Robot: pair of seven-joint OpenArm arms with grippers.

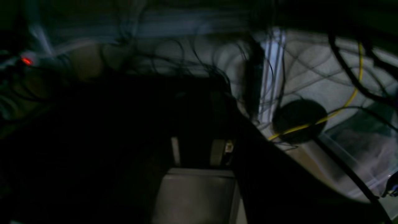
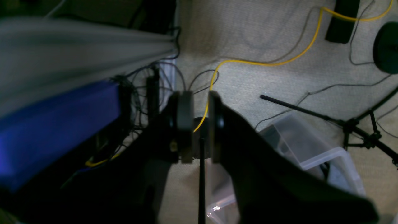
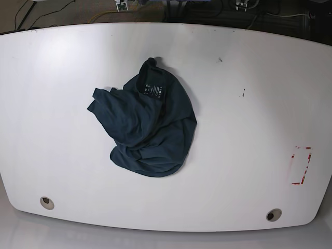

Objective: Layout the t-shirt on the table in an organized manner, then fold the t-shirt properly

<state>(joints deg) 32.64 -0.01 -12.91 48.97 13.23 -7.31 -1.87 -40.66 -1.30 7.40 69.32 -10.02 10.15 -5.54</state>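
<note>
- The t-shirt (image 3: 148,127) lies crumpled in a heap a little left of the middle of the table (image 3: 249,129) in the base view, with bare white tabletop all around it.
- Its neck label (image 3: 153,90) faces up at the top of the heap, so the collar sits at the upper edge; a flap that may be a sleeve sticks out at the upper left of the pile.
- Only the tips of both grippers show at the top edge of the base view, so both are well apart from the cloth.
- The right gripper (image 2: 199,124) points off the table at carpet, a yellow cable (image 2: 264,63) and a clear plastic bin (image 2: 311,149); its jaws stand nearly together with only a thin slit between them, and nothing is in them.
- The left wrist view is dark and blurred; I cannot tell how the left gripper's jaws stand, nor that they hold anything.
- Judgement: the cloth looks soft, light and limp, so it will sag and drag when lifted, and the glossy top should let it slide.
- Good places to take hold would be the collar by the label and the loose flap at the upper left, or the rounded lower hem edge, pinching a single layer so the heap opens out.
</note>
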